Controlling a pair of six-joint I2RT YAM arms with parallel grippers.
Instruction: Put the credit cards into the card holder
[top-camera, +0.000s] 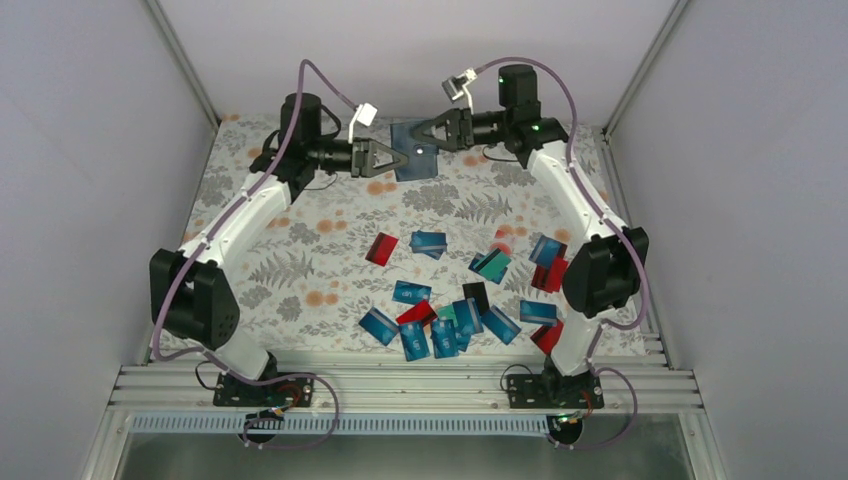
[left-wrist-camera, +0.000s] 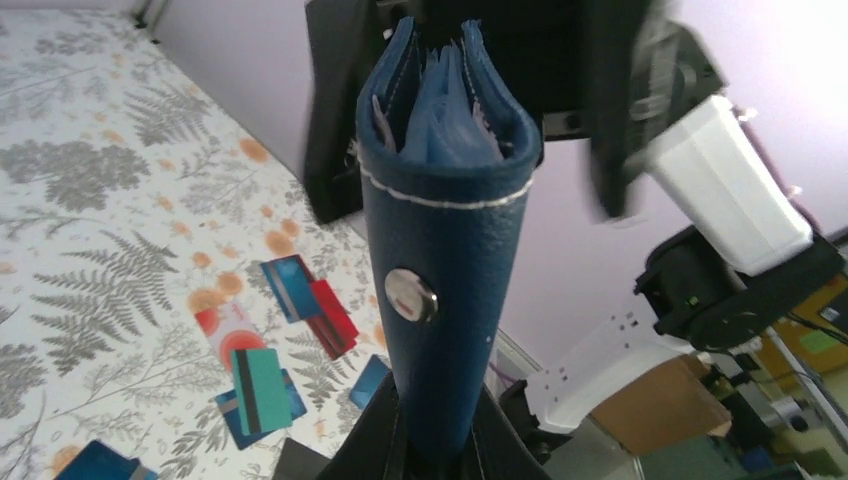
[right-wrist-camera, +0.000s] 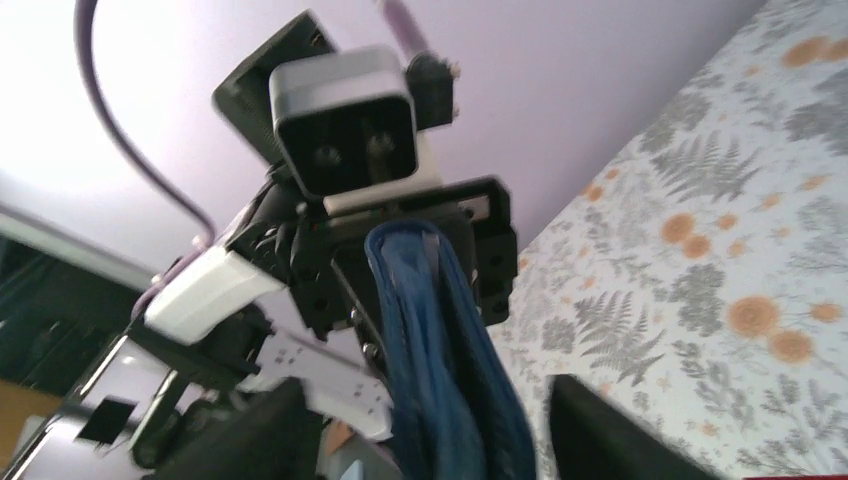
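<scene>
Closest to the left wrist lens is the card holder: navy, edge-on, snap stud facing me, its bottom edge pinched in the left gripper, jaws clamped on it. The pocket mouth points away toward the right arm. I see pale blue inner folds there but can't tell if any card is inside. From the top view the holder hangs in the air over the far end of the table, between the two grippers. The right gripper straddles the other end with its jaws apart and a gap on either side, so I read it as not gripping; the left arm alone carries the holder. The credit cards all lie on the floral cloth in the near half, well apart from the holder: mostly blue and teal, a few red, one black, several overlapping in the near pile. My read is that we're at the holder handover and set-up stage, with no card in hand yet. The next move calls for the right arm to back straight off without snagging the mouth, then go down for a single card. I'd take a loose one such as the blue card, not one from the stack. The left has to hold the mouth steady and reachable. Thin flat cards on cloth will be fiddly to lift.
</scene>
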